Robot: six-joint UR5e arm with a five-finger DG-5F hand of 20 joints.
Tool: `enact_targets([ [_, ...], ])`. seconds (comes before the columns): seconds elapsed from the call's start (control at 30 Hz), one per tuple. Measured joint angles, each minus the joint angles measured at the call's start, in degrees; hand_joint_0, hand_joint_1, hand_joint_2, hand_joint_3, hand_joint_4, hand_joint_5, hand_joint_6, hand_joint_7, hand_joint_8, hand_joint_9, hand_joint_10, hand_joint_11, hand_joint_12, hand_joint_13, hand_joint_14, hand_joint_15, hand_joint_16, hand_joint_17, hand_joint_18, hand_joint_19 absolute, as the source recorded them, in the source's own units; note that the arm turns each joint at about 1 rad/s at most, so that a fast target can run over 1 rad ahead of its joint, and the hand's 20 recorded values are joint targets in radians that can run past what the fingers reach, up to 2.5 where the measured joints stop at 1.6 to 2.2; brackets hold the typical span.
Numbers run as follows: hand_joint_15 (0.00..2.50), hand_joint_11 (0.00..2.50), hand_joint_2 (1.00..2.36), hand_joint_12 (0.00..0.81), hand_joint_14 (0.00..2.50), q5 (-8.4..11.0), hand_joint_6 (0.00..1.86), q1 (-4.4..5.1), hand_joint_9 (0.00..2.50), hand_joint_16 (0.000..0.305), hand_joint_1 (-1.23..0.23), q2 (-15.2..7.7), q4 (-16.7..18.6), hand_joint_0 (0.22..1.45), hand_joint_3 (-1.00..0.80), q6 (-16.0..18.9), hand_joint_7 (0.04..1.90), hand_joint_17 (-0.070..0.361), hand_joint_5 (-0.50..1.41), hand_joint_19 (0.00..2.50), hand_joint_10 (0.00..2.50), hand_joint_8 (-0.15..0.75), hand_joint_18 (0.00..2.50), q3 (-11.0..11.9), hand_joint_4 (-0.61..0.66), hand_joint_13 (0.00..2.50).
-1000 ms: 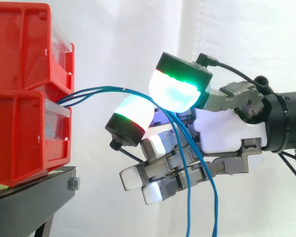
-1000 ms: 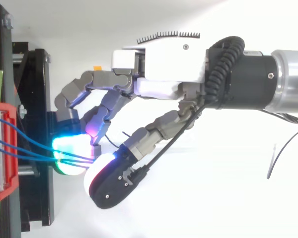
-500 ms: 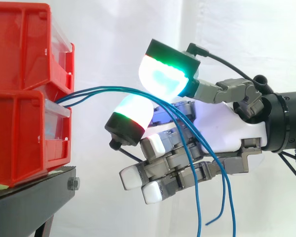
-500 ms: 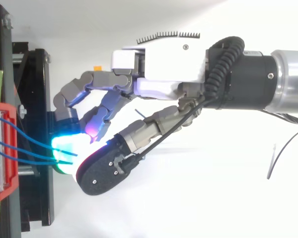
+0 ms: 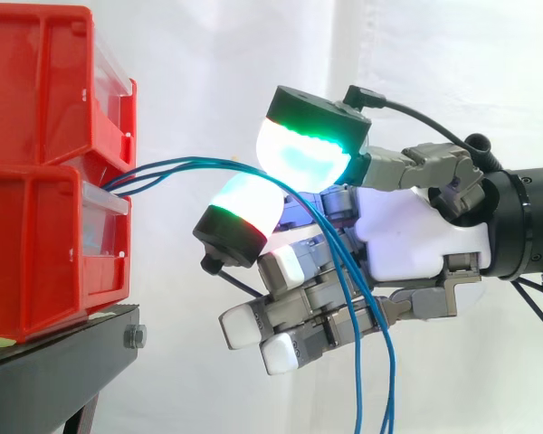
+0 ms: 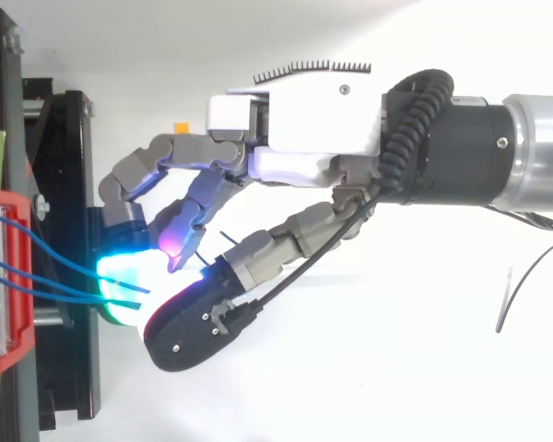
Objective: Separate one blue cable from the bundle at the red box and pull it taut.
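Three thin blue cables come out between the two stacked red bins at the left. They arch rightward and droop slack past the hand to the bottom edge. The thumb's green-white pad rests on the cables from above. A finger's glowing pad sits just under them, so the bundle is pinched between the two. The other fingers curl below. From above, the cables run from the bin front to the cyan pad and vanish under the thumb.
The bins stand on a black stand at the lower left, with a bolt at its corner. A white curtain hangs behind. The arm enters from the right. A thin dark wire hangs under the arm.
The thumb lifted off the cables half a second ago and has come back down on them. The hanging cable ends swung right, then back toward the left.
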Motion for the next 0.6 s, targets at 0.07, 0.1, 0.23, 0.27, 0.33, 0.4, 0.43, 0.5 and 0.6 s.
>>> enact_targets([
  [0.07, 0.53, 0.74, 1.01, 0.245, 0.02, 0.0, 0.85, 0.0, 0.92, 0.021, -0.94, 0.0, 0.0, 0.75, -0.42, 0.0, 1.1, 0.047, -0.19, 0.54, 0.02, 0.32, 0.55, 0.0, 0.0, 0.73],
  [0.1, 0.53, 0.73, 1.0, 0.243, 0.02, 0.0, 0.86, 0.0, 0.92, 0.021, -0.95, 0.0, 0.0, 0.77, -0.46, 0.0, 1.11, 0.047, -0.19, 0.54, 0.02, 0.321, 0.56, 0.0, 0.01, 0.73],
  [0.23, 0.54, 0.74, 1.0, 0.242, 0.02, 0.0, 0.86, 0.0, 0.94, 0.021, -0.95, 0.0, 0.0, 0.8, -0.5, 0.0, 1.12, 0.048, -0.19, 0.54, 0.02, 0.316, 0.57, 0.0, 0.02, 0.74],
  [0.27, 0.53, 0.74, 1.0, 0.241, 0.02, 0.0, 0.86, 0.0, 0.94, 0.021, -0.95, 0.0, 0.0, 0.81, -0.5, 0.0, 1.12, 0.048, -0.19, 0.54, 0.02, 0.316, 0.58, 0.0, 0.02, 0.74],
  [0.33, 0.54, 0.75, 1.0, 0.241, 0.02, 0.0, 0.86, 0.0, 0.94, 0.021, -0.95, 0.0, 0.1, 0.81, -0.5, 0.0, 1.11, 0.048, -0.19, 0.55, 0.02, 0.315, 0.58, -0.1, 0.03, 0.74],
  [0.4, 0.54, 0.74, 1.0, 0.239, 0.02, 0.0, 0.86, -0.01, 0.93, 0.022, -0.96, 0.0, 0.1, 0.81, -0.5, 0.0, 1.1, 0.048, -0.18, 0.55, 0.02, 0.311, 0.59, -0.1, 0.04, 0.75],
  [0.43, 0.54, 0.74, 1.0, 0.24, 0.02, 0.0, 0.86, -0.01, 0.93, 0.021, -0.96, 0.0, 0.1, 0.8, -0.5, 0.0, 1.1, 0.048, -0.18, 0.54, 0.02, 0.309, 0.6, -0.1, 0.05, 0.74],
  [0.5, 0.54, 0.74, 1.0, 0.238, 0.02, 0.0, 0.86, -0.01, 0.93, 0.021, -0.96, 0.0, 0.1, 0.78, -0.5, 0.0, 1.11, 0.048, -0.18, 0.54, 0.02, 0.31, 0.6, -0.1, 0.05, 0.74],
  [0.6, 0.55, 0.75, 1.0, 0.238, 0.02, 0.0, 0.86, -0.06, 0.93, 0.021, -0.97, 0.0, 0.0, 0.71, -0.5, 0.0, 1.1, 0.048, -0.18, 0.55, 0.02, 0.31, 0.6, -0.1, 0.06, 0.74],
])
